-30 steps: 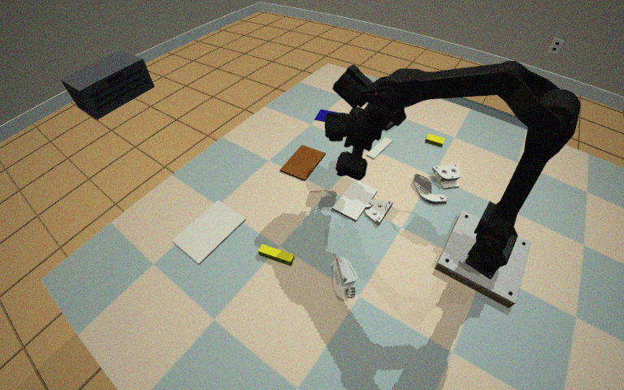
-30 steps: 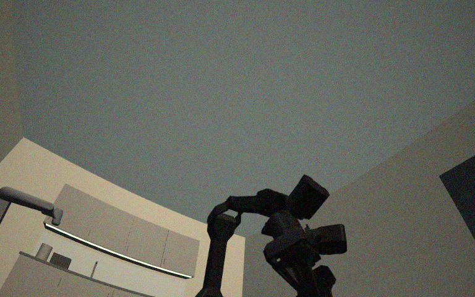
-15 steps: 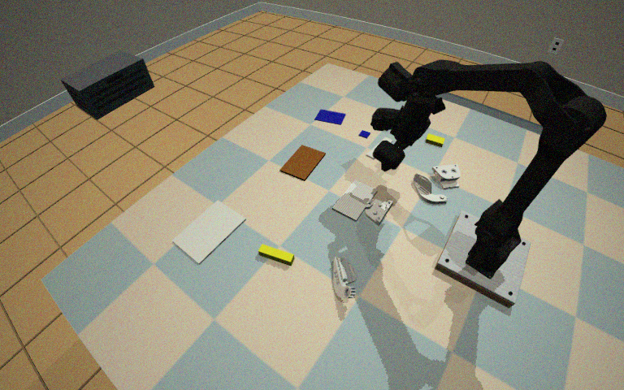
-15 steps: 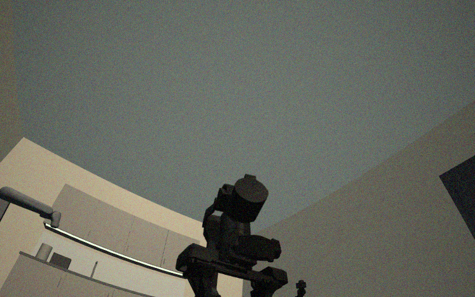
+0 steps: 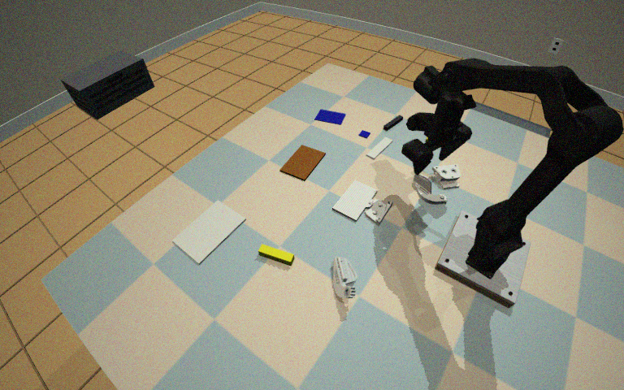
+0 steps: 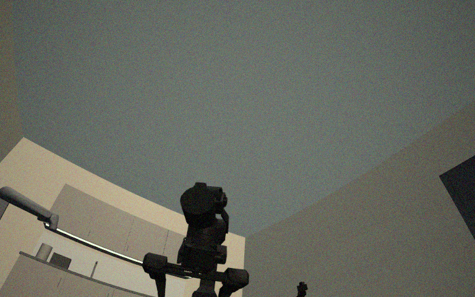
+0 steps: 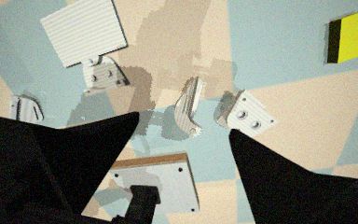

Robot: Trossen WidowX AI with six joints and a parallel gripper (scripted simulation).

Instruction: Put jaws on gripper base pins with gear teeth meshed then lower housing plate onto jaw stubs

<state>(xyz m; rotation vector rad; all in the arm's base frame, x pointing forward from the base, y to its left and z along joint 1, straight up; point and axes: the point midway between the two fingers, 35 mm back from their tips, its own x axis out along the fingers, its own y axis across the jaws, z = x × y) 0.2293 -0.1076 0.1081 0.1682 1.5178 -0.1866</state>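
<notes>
My gripper [image 5: 430, 164] [image 7: 185, 124] is open and empty, above one curved white jaw [image 5: 429, 190] [image 7: 185, 109]. That jaw lies on the mat and shows between the fingertips in the wrist view. A white part with two round features, seemingly the housing plate [image 5: 446, 171] [image 7: 254, 109], is beside it, near the right fingertip in the wrist view. Another white part with two small pins, seemingly the gripper base [image 5: 379, 211] [image 7: 103, 77], lies against a ribbed white panel. The other jaw [image 5: 344, 275] [image 7: 33, 108] lies apart, partly hidden by a finger in the wrist view.
The ribbed panel [image 5: 354, 200] [image 7: 84, 33] touches the apparent base. A yellow bar [image 5: 275, 254] [image 7: 349, 38], a white panel [image 5: 209, 231], a brown panel [image 5: 303, 162] and blue pieces lie farther out. The arm's mounting plate [image 5: 460, 239] [image 7: 179, 191] is nearby.
</notes>
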